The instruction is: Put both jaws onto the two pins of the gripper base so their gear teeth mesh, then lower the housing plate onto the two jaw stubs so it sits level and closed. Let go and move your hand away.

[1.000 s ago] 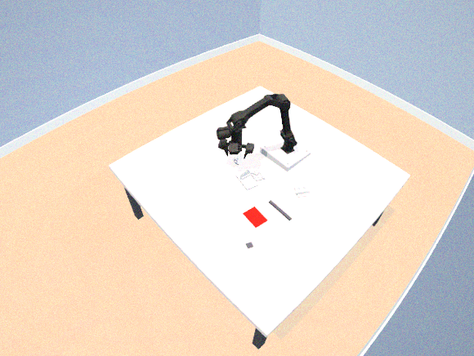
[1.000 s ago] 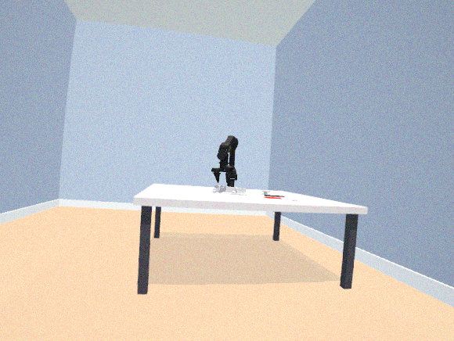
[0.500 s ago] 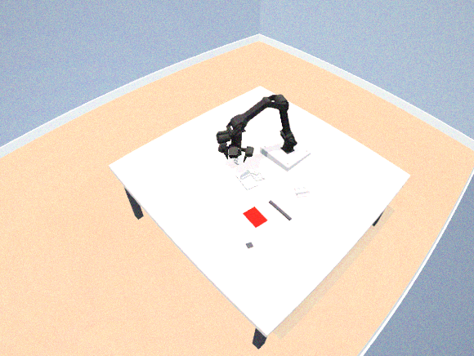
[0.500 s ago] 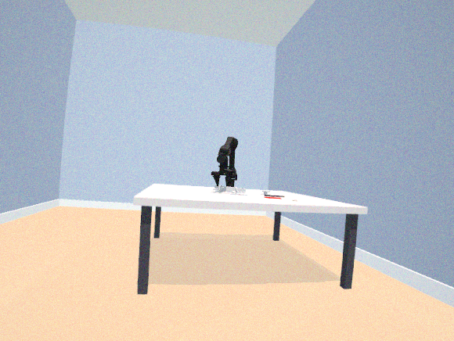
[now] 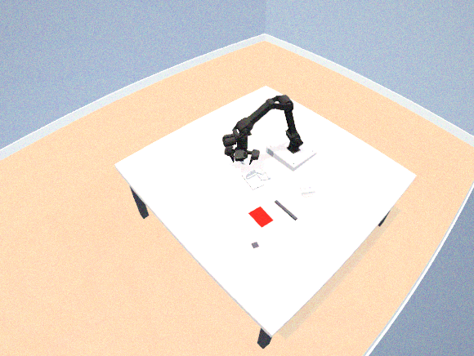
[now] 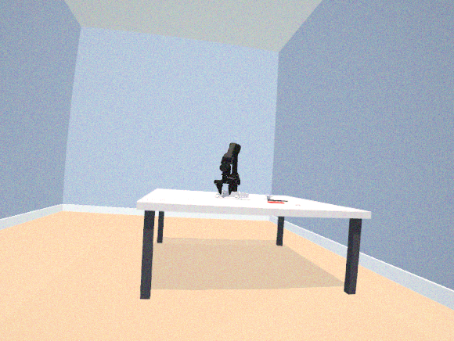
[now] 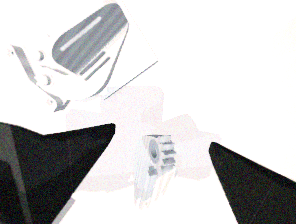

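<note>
And here's the claw (image 5: 242,162) (image 6: 225,193) (image 7: 160,136), spread almost to its limit and gripping nothing, poised over the toothed jaw (image 5: 243,162) (image 6: 225,192) (image 7: 155,167)! That jaw sits on the surface (image 5: 327,245) (image 6: 254,211) (image 7: 240,60), in the wrist view between the two fingertips, its gear teeth off to one side. Nearby lies the slotted grey piece (image 5: 251,175) (image 6: 235,194) (image 7: 92,42), perhaps part of the gripper assembly; whether any pin is filled, I can't tell. This jaw stands apart from it, so no finished mesh here, and no closed housing to be seen. Still to come, by my reckoning: grasp this jaw, seat both, mesh the teeth, lower the plate level, let go and clear off
</note>
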You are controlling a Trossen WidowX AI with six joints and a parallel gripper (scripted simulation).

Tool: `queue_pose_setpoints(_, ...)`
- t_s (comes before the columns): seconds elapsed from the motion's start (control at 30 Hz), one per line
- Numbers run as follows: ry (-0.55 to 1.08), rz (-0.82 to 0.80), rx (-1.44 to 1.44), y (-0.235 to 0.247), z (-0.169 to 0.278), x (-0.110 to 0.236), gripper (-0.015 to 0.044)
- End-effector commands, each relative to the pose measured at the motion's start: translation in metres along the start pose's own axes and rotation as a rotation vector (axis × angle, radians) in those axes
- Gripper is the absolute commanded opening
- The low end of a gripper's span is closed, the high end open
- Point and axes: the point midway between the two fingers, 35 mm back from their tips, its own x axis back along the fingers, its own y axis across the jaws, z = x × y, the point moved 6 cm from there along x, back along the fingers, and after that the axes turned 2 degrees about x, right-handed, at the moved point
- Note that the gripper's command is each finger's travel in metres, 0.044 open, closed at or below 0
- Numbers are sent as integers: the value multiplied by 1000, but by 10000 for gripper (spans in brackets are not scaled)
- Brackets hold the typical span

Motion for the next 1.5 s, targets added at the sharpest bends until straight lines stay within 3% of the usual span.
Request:
queue_pose_setpoints(0.0,11,-10,-1,3,2,-12,440)
queue_pose_setpoints(0.5,11,-10,-1,4,3,-19,440)
queue_pose_setpoints(0.9,11,-10,-1,4,3,-19,125)
queue_pose_setpoints(1.13,11,-10,-1,4,3,-19,78)
queue_pose_setpoints(1.2,11,-10,-1,4,3,-19,37)
queue_pose_setpoints(1.47,11,-10,-1,4,3,-19,37)
